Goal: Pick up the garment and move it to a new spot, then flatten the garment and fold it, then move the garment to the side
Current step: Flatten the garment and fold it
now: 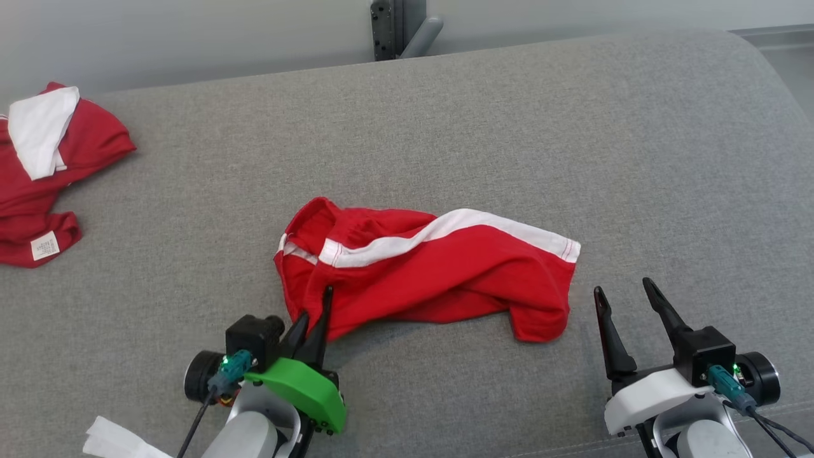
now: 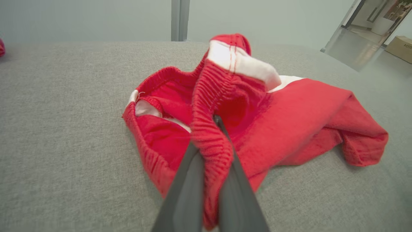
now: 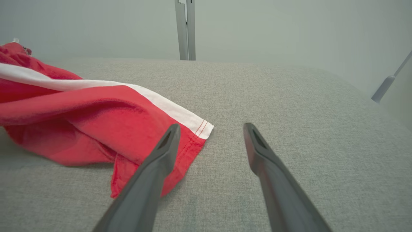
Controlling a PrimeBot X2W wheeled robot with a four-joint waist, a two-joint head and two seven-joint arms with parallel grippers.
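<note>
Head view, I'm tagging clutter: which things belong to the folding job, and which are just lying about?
Job: red shorts; left hand shut on their waistband; right hand open beside the leg hem.
Lying about: second red garment far left; white scrap bottom left; dark post at the back.

Prob. a lab/test rm: grey padded bench (image 1: 445,127), bare wall (image 1: 191,38), metal post (image 3: 185,29).

head cam looks down from above, wrist cams low & close, all share red shorts (image 1: 432,280).

Two red garments (image 1: 432,273) (image 1: 38,178), two grippers (image 1: 316,304) (image 1: 622,285), one scrap (image 1: 111,440)
</note>
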